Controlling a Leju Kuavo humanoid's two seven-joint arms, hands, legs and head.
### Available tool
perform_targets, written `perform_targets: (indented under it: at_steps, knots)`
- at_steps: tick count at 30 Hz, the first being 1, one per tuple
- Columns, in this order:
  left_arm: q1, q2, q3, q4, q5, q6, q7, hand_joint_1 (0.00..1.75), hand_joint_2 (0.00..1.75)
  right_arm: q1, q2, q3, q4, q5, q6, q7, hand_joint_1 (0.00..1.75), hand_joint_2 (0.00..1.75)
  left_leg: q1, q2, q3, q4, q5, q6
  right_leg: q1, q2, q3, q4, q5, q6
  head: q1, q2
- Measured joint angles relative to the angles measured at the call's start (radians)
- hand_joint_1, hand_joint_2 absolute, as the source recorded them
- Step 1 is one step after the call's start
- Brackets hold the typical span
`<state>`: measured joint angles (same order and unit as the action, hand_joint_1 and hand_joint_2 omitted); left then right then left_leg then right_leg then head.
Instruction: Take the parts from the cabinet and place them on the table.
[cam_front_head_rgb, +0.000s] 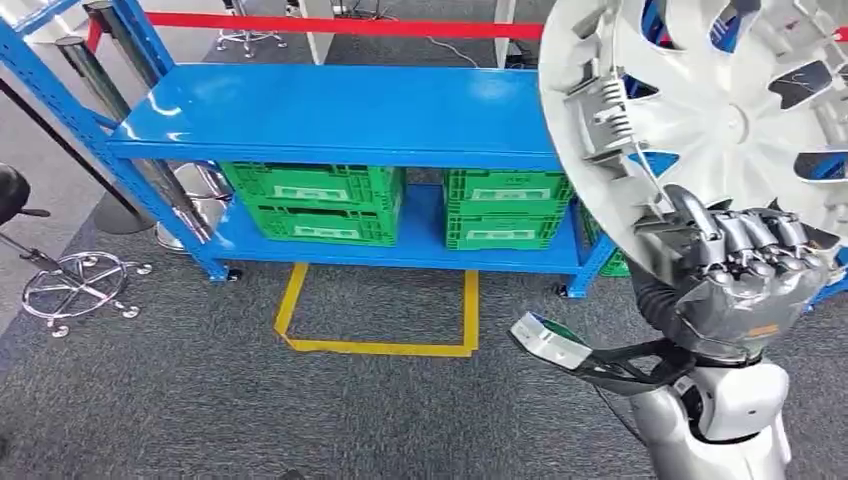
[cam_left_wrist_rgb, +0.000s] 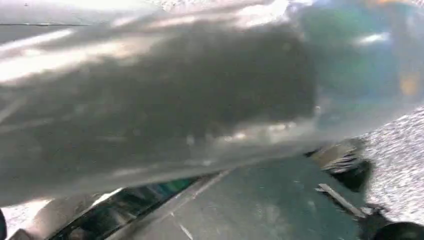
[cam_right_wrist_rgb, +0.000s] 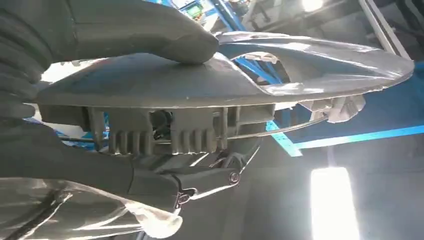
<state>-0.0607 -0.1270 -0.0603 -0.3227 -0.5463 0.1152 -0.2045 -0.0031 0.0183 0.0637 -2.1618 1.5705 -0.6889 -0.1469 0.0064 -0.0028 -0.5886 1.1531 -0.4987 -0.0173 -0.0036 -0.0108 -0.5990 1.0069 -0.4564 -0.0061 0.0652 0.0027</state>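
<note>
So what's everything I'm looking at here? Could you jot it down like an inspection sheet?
Surface: blue shelf, top bare; grey carpet floor.
Job's things: silver wheel cover, held up at its rim.
Clutter: green crates on the lower shelf.
Hands: right hand grips the wheel cover; left hand too blurred to judge.
Cables: a thin dark cable on the floor behind the shelf.
Surroundings: yellow floor marking, red barrier tape, chair base.
</note>
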Motion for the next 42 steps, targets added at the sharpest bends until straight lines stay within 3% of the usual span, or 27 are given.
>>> perform_targets:
  at_steps: [2, 6, 8, 10, 11, 13, 15, 16, 17, 18, 20, 21, 22, 23, 25, 26, 28, 30, 31, 32, 33, 36, 37, 38, 40, 41, 42]
  knots:
    - [-0.005, 0.0, -0.001, 0.0, -0.002, 0.001, 0.003, 0.0, 0.0, 0.017, 0.0, -0.015, -0.016, 0.0, 0.0, -0.008, 1.75, 1.75, -0.003, -0.002, 0.09, -0.141, -0.029, 0.008, 0.003, -0.001, -0.018, 0.01, 0.01, 0.013, 0.0, 0.0]
    - [-0.008, 0.004, -0.001, -0.001, -0.003, 0.002, 0.006, 0.0, 0.0, 0.047, 0.0, -0.049, -0.041, 0.0, 0.0, -0.03, 1.75, 1.75, -0.012, -0.003, 0.066, -0.16, 0.006, 0.039, -0.006, -0.003, -0.033, 0.0, 0.044, 0.043, 0.001, 0.0]
    - [-0.013, 0.005, -0.001, -0.001, -0.003, 0.001, 0.006, 0.0, 0.0, 0.058, 0.0, -0.068, -0.048, 0.0, 0.0, -0.036, 1.75, 1.75, -0.01, 0.002, 0.048, -0.165, 0.027, 0.055, -0.008, 0.005, -0.06, 0.053, -0.044, 0.049, 0.006, 0.0]
    - [-0.019, 0.006, -0.001, -0.001, -0.003, 0.001, 0.006, 0.0, 0.0, 0.063, 0.0, -0.08, -0.054, 0.0, 0.0, -0.042, 1.75, 1.75, -0.014, 0.003, 0.019, -0.164, 0.049, 0.061, -0.008, 0.007, -0.1, 0.208, -0.156, 0.053, 0.01, 0.0]
    - [-0.02, 0.006, -0.001, -0.001, -0.003, 0.0, 0.006, 0.0, 0.0, 0.064, 0.0, -0.087, -0.054, 0.0, 0.0, -0.044, 1.75, 1.75, -0.016, 0.003, 0.002, -0.163, 0.062, 0.061, -0.008, 0.007, -0.112, 0.28, -0.186, 0.054, 0.009, 0.0]
    - [-0.02, 0.006, -0.001, -0.001, -0.003, 0.0, 0.006, 0.0, 0.0, 0.069, 0.0, -0.094, -0.055, 0.0, 0.0, -0.048, 1.75, 1.75, -0.018, 0.004, -0.027, -0.162, 0.083, 0.06, -0.008, 0.007, -0.085, 0.303, -0.148, 0.052, 0.008, 0.0]
    - [-0.021, 0.006, -0.001, -0.001, -0.002, -0.002, 0.004, 0.0, 0.0, 0.069, 0.0, -0.1, -0.056, 0.0, 0.0, -0.053, 1.75, 1.75, -0.019, 0.004, -0.053, -0.162, 0.105, 0.056, -0.007, 0.007, 0.013, 0.185, -0.074, 0.048, 0.009, 0.0]
    - [-0.021, 0.006, -0.001, -0.001, -0.001, -0.003, 0.0, 0.0, 0.0, 0.067, 0.0, -0.1, -0.057, 0.0, 0.0, -0.057, 1.75, 1.75, -0.019, 0.003, -0.063, -0.161, 0.116, 0.053, -0.007, 0.007, 0.088, 0.082, -0.065, 0.044, 0.01, 0.0]
    - [-0.021, 0.005, -0.001, -0.001, 0.002, -0.003, -0.003, 0.0, 0.0, 0.064, 0.0, -0.101, -0.059, 0.0, 0.0, -0.06, 1.75, 1.75, -0.023, 0.003, -0.072, -0.159, 0.124, 0.047, -0.004, 0.008, 0.148, -0.011, -0.098, 0.043, 0.01, 0.0]
    - [-0.02, 0.005, -0.001, -0.001, 0.002, -0.003, -0.007, 0.0, 0.0, 0.062, 0.0, -0.101, -0.062, 0.0, 0.0, -0.06, 1.75, 1.75, -0.023, 0.003, -0.076, -0.158, 0.136, 0.042, -0.002, 0.01, 0.175, -0.06, -0.112, 0.038, 0.006, 0.0]
    - [-0.021, 0.004, -0.001, 0.0, 0.005, -0.003, -0.01, 0.0, 0.0, 0.061, 0.0, -0.101, -0.062, 0.0, 0.0, -0.06, 1.75, 1.75, -0.018, 0.004, -0.079, -0.169, 0.161, 0.033, 0.004, 0.01, 0.152, -0.045, -0.099, 0.036, 0.009, 0.0]
    - [-0.019, 0.004, -0.001, 0.0, 0.005, -0.004, -0.01, 0.0, 0.0, 0.06, 0.0, -0.101, -0.062, 0.0, 0.0, -0.062, 1.75, 1.75, -0.021, 0.002, -0.08, -0.17, 0.17, 0.027, 0.002, 0.009, 0.135, -0.049, -0.087, 0.027, 0.007, 0.0]
    - [-0.018, 0.005, -0.001, 0.0, 0.005, -0.004, -0.01, 0.0, 0.0, 0.058, 0.0, -0.101, -0.062, 0.0, 0.0, -0.063, 1.75, 1.75, -0.018, 0.0, -0.086, -0.162, 0.145, 0.021, -0.005, 0.001, 0.134, -0.05, -0.073, 0.014, 0.009, 0.0]
    - [-0.017, 0.005, -0.001, 0.0, 0.005, -0.004, -0.01, 0.0, 0.0, 0.056, 0.0, -0.101, -0.062, 0.0, 0.0, -0.063, 1.75, 1.75, -0.017, 0.0, -0.099, -0.125, 0.084, 0.014, -0.005, 0.001, 0.123, -0.049, -0.065, 0.003, 0.006, 0.0]
    - [-0.015, 0.005, -0.001, 0.0, 0.006, -0.004, -0.01, 0.0, 0.0, 0.055, 0.0, -0.101, -0.062, 0.0, 0.0, -0.063, 1.75, 1.75, -0.011, 0.0, -0.134, 0.027, -0.039, 0.004, -0.003, -0.002, 0.1, -0.045, -0.041, -0.004, 0.001, 0.0]
    - [-0.015, 0.005, -0.001, 0.0, 0.008, -0.003, -0.01, 0.0, 0.0, 0.055, 0.0, -0.101, -0.062, 0.0, 0.0, -0.061, 1.75, 1.75, -0.008, 0.0, -0.15, 0.113, -0.077, 0.0, -0.002, -0.002, 0.082, -0.04, -0.028, -0.005, 0.001, 0.0]
    - [-0.014, 0.005, -0.001, 0.0, 0.008, -0.003, -0.01, 0.0, 0.0, 0.055, 0.0, -0.101, -0.062, 0.0, 0.0, -0.06, 1.75, 1.75, -0.004, 0.0, -0.135, 0.173, -0.06, -0.003, -0.002, -0.002, 0.04, -0.026, -0.008, -0.003, 0.001, 0.0]
    - [-0.015, 0.005, -0.001, 0.0, 0.008, -0.003, -0.01, 0.0, 0.0, 0.055, 0.0, -0.101, -0.062, 0.0, 0.0, -0.06, 1.75, 1.75, -0.001, 0.0, -0.047, 0.072, 0.006, -0.001, -0.002, -0.002, 0.002, -0.01, 0.007, 0.001, 0.0, 0.0]
    - [-0.016, 0.005, -0.001, 0.0, 0.008, -0.003, -0.01, 0.0, 0.0, 0.055, 0.0, -0.101, -0.062, 0.0, 0.0, -0.06, 1.75, 1.75, -0.001, 0.0, 0.018, -0.014, 0.014, 0.003, -0.002, -0.002, -0.012, -0.002, 0.014, 0.005, 0.001, 0.0]
    - [-0.018, 0.005, -0.001, 0.0, 0.008, -0.002, -0.01, 0.0, 0.0, 0.056, 0.0, -0.101, -0.062, 0.0, 0.0, -0.06, 1.75, 1.75, -0.002, 0.0, 0.083, -0.104, -0.02, 0.009, -0.001, -0.002, -0.021, 0.003, 0.019, 0.011, 0.0, 0.0]
    - [-0.02, 0.005, -0.001, 0.0, 0.008, -0.001, -0.011, 0.0, 0.0, 0.053, 0.0, -0.101, -0.062, 0.0, 0.0, -0.058, 1.75, 1.75, -0.007, -0.002, 0.107, -0.161, -0.035, 0.015, 0.001, -0.004, -0.028, 0.009, 0.028, 0.017, 0.004, 0.0]
    - [-0.016, 0.006, 0.0, 0.001, 0.011, 0.0, -0.011, 0.0, 0.0, 0.05, 0.0, -0.101, -0.062, 0.0, 0.0, -0.057, 1.75, 1.75, -0.018, -0.001, 0.085, -0.157, -0.007, 0.034, -0.008, -0.006, -0.035, -0.003, 0.06, 0.035, 0.004, 0.0]
    - [-0.014, 0.006, 0.0, 0.002, 0.011, 0.0, -0.011, 0.0, 0.0, 0.051, 0.0, -0.101, -0.061, 0.001, 0.0, -0.056, 1.75, 1.75, -0.009, 0.004, 0.077, -0.171, 0.01, 0.043, -0.01, -0.003, -0.042, 0.001, 0.051, 0.04, -0.001, 0.0]
    - [-0.015, 0.006, 0.0, 0.002, 0.011, 0.0, -0.011, 0.0, 0.0, 0.051, 0.0, -0.1, -0.06, 0.0, 0.0, -0.056, 1.75, 1.75, -0.011, 0.005, 0.063, -0.17, 0.025, 0.052, -0.01, 0.001, -0.057, 0.02, 0.004, 0.042, 0.0, 0.0]
    - [-0.015, 0.006, 0.0, 0.002, 0.014, 0.001, -0.011, 0.0, 0.0, 0.049, 0.0, -0.1, -0.059, 0.0, 0.0, -0.056, 1.75, 1.75, -0.012, 0.005, 0.03, -0.17, 0.052, 0.06, -0.01, 0.006, -0.092, 0.144, -0.128, 0.046, 0.009, 0.0]
    - [-0.015, 0.006, 0.0, 0.002, 0.014, 0.001, -0.011, 0.0, 0.0, 0.048, 0.0, -0.1, -0.059, 0.0, 0.0, -0.056, 1.75, 1.75, -0.013, 0.005, 0.012, -0.169, 0.065, 0.061, -0.009, 0.007, -0.101, 0.217, -0.174, 0.05, 0.008, 0.0]
    - [-0.014, 0.006, 0.0, 0.002, 0.014, 0.001, -0.011, 0.0, 0.0, 0.047, 0.0, -0.1, -0.058, 0.0, 0.0, -0.056, 1.75, 1.75, -0.014, 0.005, -0.006, -0.168, 0.079, 0.06, -0.009, 0.007, -0.102, 0.271, -0.187, 0.051, 0.009, 0.0]
